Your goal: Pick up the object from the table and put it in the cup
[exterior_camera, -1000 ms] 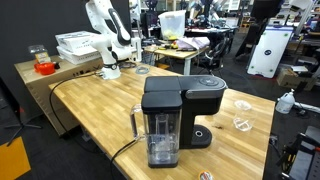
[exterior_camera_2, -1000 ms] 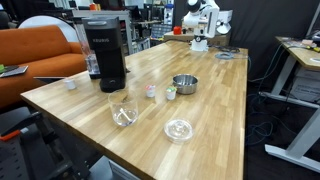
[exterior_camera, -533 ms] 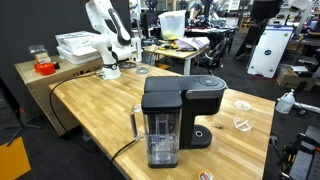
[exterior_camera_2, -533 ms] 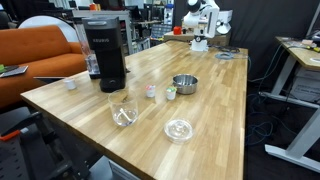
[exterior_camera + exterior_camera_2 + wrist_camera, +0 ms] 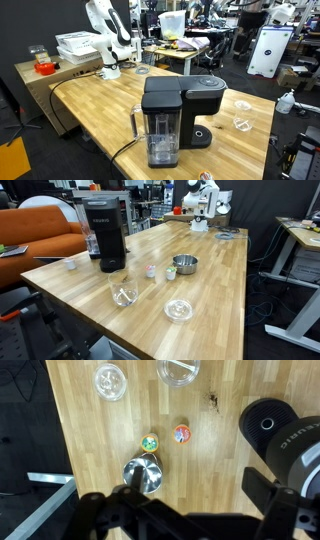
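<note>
In the wrist view, seen from high above, a round metal cup [image 5: 143,475] stands on the wooden table. Just beyond it lie two small objects: a green-yellow one [image 5: 150,443] and a red-orange one [image 5: 181,433]. An exterior view shows the same cup [image 5: 184,263] with the green object [image 5: 171,272] and the pinkish one [image 5: 152,272] beside it. My gripper [image 5: 180,510] is a dark shape at the bottom of the wrist view, jaws spread, empty, far above the table. The white arm [image 5: 110,40] sits folded at the far end of the table [image 5: 200,200].
A black coffee machine [image 5: 105,232] stands on the table [image 5: 225,270] and also shows in the wrist view [image 5: 285,440]. A glass cup [image 5: 124,290] and a clear lid [image 5: 179,309] lie near the front edge. A small white item [image 5: 71,265] sits by the machine.
</note>
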Robot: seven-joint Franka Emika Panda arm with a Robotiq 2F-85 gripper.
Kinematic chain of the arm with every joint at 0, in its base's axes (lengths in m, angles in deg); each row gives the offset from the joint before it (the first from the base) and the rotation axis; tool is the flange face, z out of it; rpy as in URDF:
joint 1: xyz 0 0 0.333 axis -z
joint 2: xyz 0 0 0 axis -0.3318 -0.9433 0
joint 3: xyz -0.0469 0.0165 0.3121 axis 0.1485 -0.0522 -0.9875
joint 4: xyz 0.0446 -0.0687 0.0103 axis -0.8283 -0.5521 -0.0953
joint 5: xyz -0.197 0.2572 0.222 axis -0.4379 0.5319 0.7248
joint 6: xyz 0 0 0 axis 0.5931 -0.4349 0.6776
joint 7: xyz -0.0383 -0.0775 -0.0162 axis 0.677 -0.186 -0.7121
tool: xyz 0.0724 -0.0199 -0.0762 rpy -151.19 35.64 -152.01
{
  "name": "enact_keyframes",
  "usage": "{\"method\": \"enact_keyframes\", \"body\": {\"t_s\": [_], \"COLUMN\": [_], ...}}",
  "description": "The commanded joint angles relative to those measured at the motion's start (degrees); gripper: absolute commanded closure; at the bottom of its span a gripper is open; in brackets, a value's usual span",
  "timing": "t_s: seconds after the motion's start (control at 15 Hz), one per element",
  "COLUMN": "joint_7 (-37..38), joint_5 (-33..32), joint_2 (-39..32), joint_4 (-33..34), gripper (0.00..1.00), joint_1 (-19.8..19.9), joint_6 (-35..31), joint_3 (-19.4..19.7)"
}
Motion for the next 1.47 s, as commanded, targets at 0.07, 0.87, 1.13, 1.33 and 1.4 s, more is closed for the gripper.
{"method": "enact_keyframes", "body": {"t_s": [0.07, 0.87, 1.13, 1.33, 1.4], "joint_7": [-0.4, 0.0, 2.2, 1.2, 1.2], "joint_5": [3.0, 4.7, 4.6, 5.6, 5.8], "joint_2": [-6.9, -11.1, -12.6, -15.9, -17.3], "joint_4": [2.9, 4.2, 5.7, 7.6, 8.2], "gripper": [0.0, 0.0, 0.0, 0.0, 0.0], "joint_1": [-0.4, -0.2, 0.2, 0.6, 0.8], "joint_6": [-3.4, -3.3, -2.8, -3.4, -3.3], "joint_3": [0.5, 0.2, 0.6, 1.6, 1.9]}}
